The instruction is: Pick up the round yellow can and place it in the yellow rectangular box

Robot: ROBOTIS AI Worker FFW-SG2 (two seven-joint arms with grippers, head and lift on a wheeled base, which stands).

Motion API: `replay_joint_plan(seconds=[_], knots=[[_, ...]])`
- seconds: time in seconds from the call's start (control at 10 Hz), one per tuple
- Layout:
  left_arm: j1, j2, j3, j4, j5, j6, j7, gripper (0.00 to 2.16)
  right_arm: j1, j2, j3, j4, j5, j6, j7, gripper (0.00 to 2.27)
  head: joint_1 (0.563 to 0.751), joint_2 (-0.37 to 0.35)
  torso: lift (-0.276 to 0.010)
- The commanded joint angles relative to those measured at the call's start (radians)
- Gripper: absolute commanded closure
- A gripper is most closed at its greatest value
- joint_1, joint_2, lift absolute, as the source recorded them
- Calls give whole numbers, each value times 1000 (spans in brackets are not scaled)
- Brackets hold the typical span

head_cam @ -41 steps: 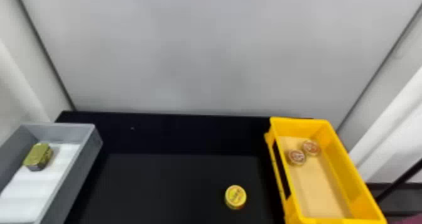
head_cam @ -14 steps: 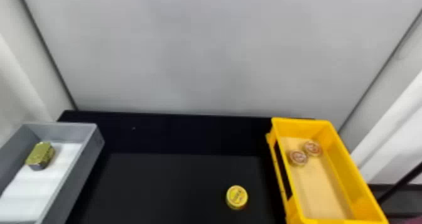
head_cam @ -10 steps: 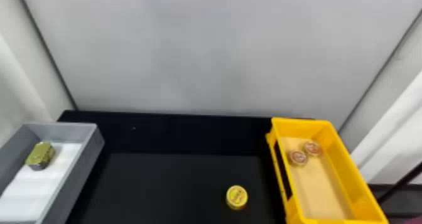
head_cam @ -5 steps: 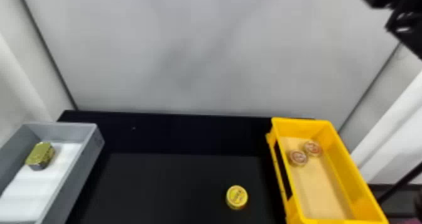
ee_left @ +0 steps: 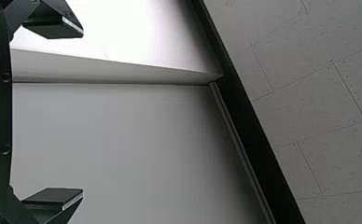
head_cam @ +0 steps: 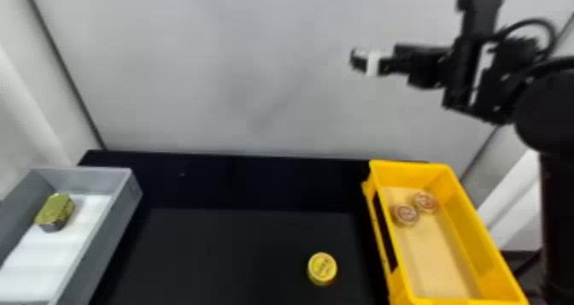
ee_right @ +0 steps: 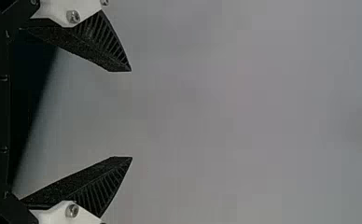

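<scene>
The round yellow can (head_cam: 322, 268) lies well below and slightly left of the right hand (ee_right: 131, 114), whose 2 fingers gape empty.

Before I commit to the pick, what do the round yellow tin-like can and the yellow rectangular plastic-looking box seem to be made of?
Round yellow tin-like can: probably painted metal with a slight sheen, going by its printed lid and paler rim; plastic remains possible.

Yellow rectangular plastic-looking box: likely moulded hard plastic, smooth and semi-gloss, judging by its evenly coloured walls and slotted side.
</scene>
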Motion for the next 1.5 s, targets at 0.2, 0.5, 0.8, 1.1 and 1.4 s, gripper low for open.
replay_joint_plan(seconds=[0.2, 0.5, 0.8, 1.1, 1.4], knots=[[-16, -21, -13, 34, 0, 1, -11, 82, 44, 18, 135, 198, 433, 3, 487, 94, 694, -78, -3], [-18, -35, -8, 48, -2, -1, -11, 82, 112, 75, 187, 311, 801, -128, 801, 107, 694, -78, -3], [-15, -41, -5, 50, 0, -4, -11, 82, 147, 96, 194, 434, 815, -158, 837, 102, 694, -78, -3], [-15, -41, -3, 50, 0, -8, -9, 82, 149, 98, 241, 529, 823, -203, 872, 94, 694, -78, -3], [-7, -47, 9, 51, 0, -21, -6, 82, 153, 86, 292, 603, 823, -241, 898, 94, 694, -78, -3]])
